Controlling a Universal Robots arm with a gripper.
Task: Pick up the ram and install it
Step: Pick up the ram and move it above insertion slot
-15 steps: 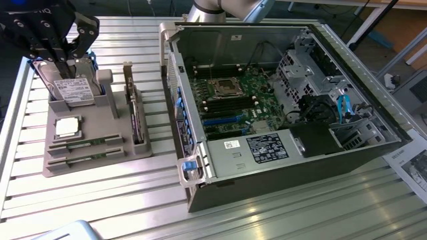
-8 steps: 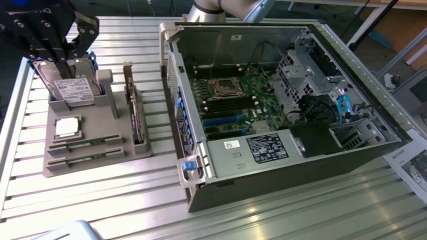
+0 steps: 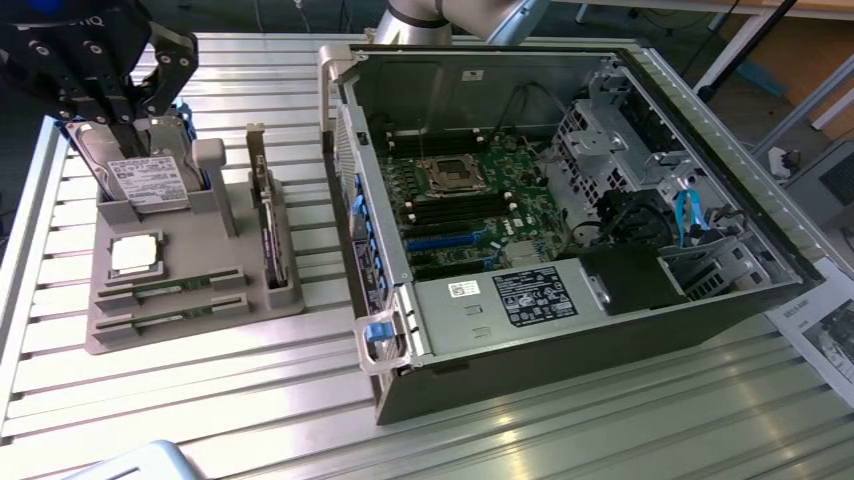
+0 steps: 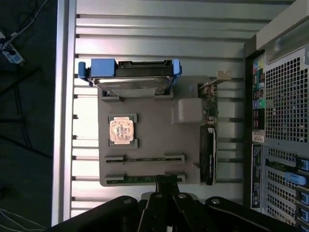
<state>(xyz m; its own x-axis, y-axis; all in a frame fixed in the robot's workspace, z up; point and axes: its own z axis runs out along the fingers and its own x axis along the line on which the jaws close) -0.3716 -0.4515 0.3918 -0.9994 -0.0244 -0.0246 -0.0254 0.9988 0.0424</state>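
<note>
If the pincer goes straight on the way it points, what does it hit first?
Likely the outer ram, farthest from the hard drive on the tray; the shut pincer points down at it. Gap unclear.

The holder (image 3: 187,325) on the counter (image 3: 200,420) lies below the end effector (image 3: 123,112), with the hard drive (image 3: 147,180) standing in it; the computer case (image 3: 561,330) is beside the holder.

Labels on the hard drive (image 3: 147,182) and power supply (image 3: 534,297) carry no legible print
</note>
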